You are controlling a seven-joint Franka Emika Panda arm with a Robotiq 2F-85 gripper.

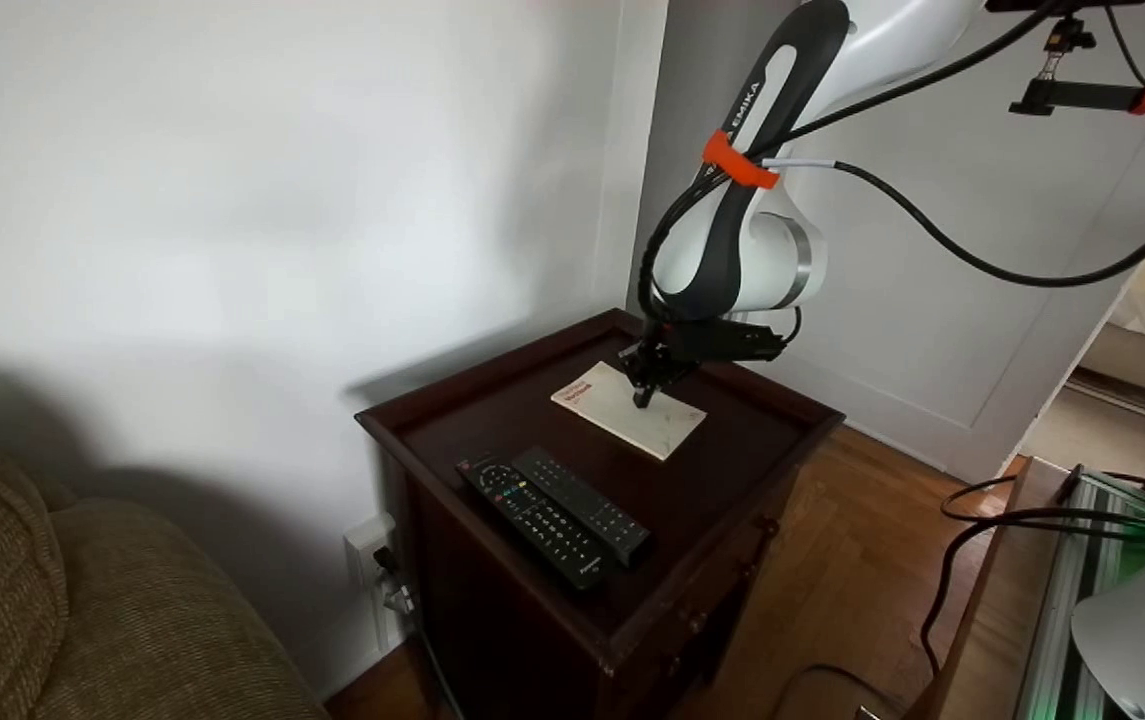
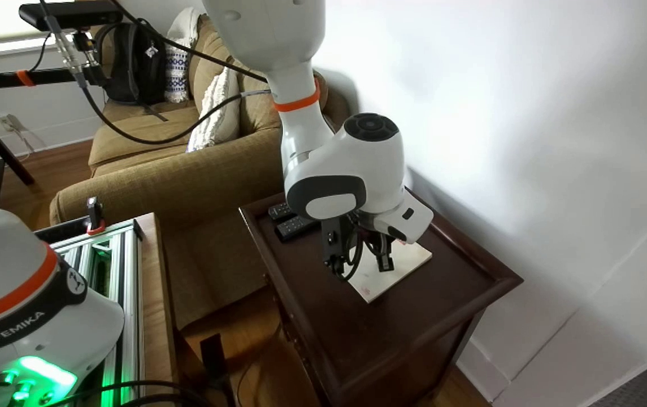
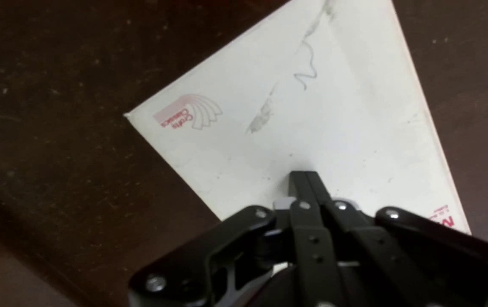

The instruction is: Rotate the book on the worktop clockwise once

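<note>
Flat on the worktop [image 1: 492,425], apart from its raised rim [image 2: 473,251], lies the book [image 1: 612,412], thin and cream-white; the wrist view shows red print near two of its corners, grey smudges and a thin squiggle; over its cover the gripper [image 3: 304,173] points down, the two fingers [image 3: 299,183] pressed together, though whether the tips touch the paper cannot be told; well apart from the book, two remotes lie side by side, a black remote with coloured buttons [image 1: 532,522] nearer the edge and a plainer black remote [image 1: 584,505] next to it; the white arm [image 2: 351,169], banded in orange, hangs above the worktop in both exterior views; farther out, a brown sofa [image 2: 204,175] bears a black backpack [image 2: 134,62] and a cream cushion [image 2: 218,127]; a pale wall [image 1: 262,200] rises behind.
</note>
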